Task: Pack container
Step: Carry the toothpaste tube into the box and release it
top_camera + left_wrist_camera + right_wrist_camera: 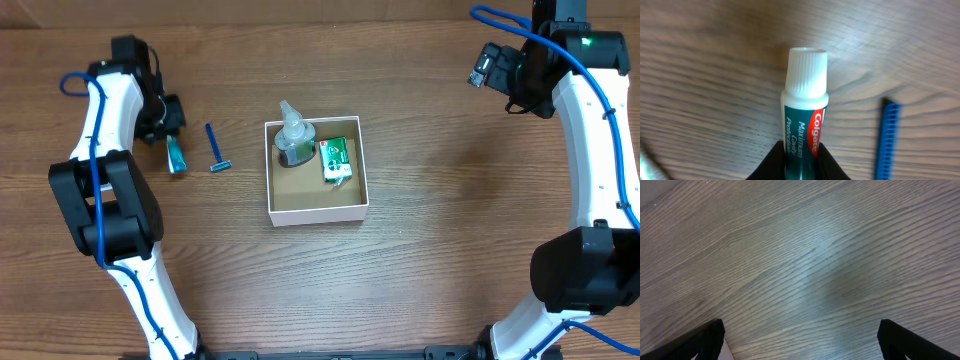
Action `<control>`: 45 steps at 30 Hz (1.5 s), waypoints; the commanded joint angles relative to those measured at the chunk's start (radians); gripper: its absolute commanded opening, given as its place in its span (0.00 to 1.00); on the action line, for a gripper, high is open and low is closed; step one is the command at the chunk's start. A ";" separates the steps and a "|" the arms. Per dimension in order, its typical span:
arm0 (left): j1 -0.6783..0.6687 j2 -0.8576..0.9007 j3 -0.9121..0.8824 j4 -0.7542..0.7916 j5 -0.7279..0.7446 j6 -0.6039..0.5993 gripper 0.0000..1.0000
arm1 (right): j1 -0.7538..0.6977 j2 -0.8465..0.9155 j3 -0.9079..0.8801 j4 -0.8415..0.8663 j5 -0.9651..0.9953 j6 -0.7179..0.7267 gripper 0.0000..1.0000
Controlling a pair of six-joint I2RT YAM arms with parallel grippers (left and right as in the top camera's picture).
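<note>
"Overhead?"
"Your left hand (172, 148) is closed on a toothpaste tube (177, 159), well left of the container (316, 213)."
"Left wrist?"
"Keep that grip; lift straight, clear of the razor (887, 140)."
"Right wrist?"
"Your right hand (802, 340) gapes wide, empty."

Toothpaste tube (804, 125) lower body cut off at bottom edge, blue razor (887, 140) cut by same edge, fingers (705, 340) of right gripper (800, 324) only tips showing in lower corners, green packet (335, 160) print too small to read
</note>
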 commanded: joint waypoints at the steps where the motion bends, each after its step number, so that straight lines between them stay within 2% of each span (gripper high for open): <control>1: -0.013 0.005 0.197 -0.119 0.038 0.004 0.17 | -0.003 -0.009 0.024 0.003 0.016 0.000 1.00; 2: -0.018 0.005 0.247 -0.158 0.049 0.005 0.17 | -0.003 -0.009 0.024 0.003 0.016 0.000 1.00; 7: -0.080 0.005 0.541 -0.366 0.191 0.165 0.17 | -0.003 -0.009 0.024 0.003 0.016 0.000 1.00; 12: -0.248 0.005 0.744 -0.530 0.187 0.320 0.17 | -0.003 -0.009 0.024 0.003 0.016 0.000 1.00; 15: -0.397 0.003 0.780 -0.585 0.126 0.378 0.17 | -0.003 -0.009 0.024 0.003 0.016 0.000 1.00; 19: -0.554 0.002 0.780 -0.618 0.106 0.448 0.18 | -0.003 -0.009 0.024 0.003 0.017 0.000 1.00; 25: -0.703 0.002 0.767 -0.619 0.012 0.454 0.18 | -0.003 -0.009 0.024 0.003 0.016 0.000 1.00; 31: -0.719 0.002 0.598 -0.619 0.016 0.469 0.15 | -0.003 -0.009 0.024 0.003 0.016 0.000 1.00; 36: -0.720 0.002 0.431 -0.619 0.091 0.583 0.13 | -0.003 -0.009 0.024 0.003 0.016 0.000 1.00; 38: -0.720 0.002 0.385 -0.619 0.156 0.659 0.16 | -0.003 -0.009 0.024 0.003 0.016 0.000 1.00; 39: -0.720 0.002 0.361 -0.619 0.192 0.710 0.21 | -0.003 -0.009 0.024 0.003 0.016 0.000 1.00; 43: -0.719 0.003 0.294 -0.610 0.201 0.784 0.31 | -0.003 -0.009 0.024 0.003 0.016 0.000 1.00; 44: -0.719 0.003 0.280 -0.595 0.190 0.782 0.42 | -0.003 -0.009 0.024 0.003 0.016 0.000 1.00; 45: -0.719 0.003 0.275 -0.582 0.187 0.782 0.48 | -0.003 -0.009 0.024 0.003 0.016 0.000 1.00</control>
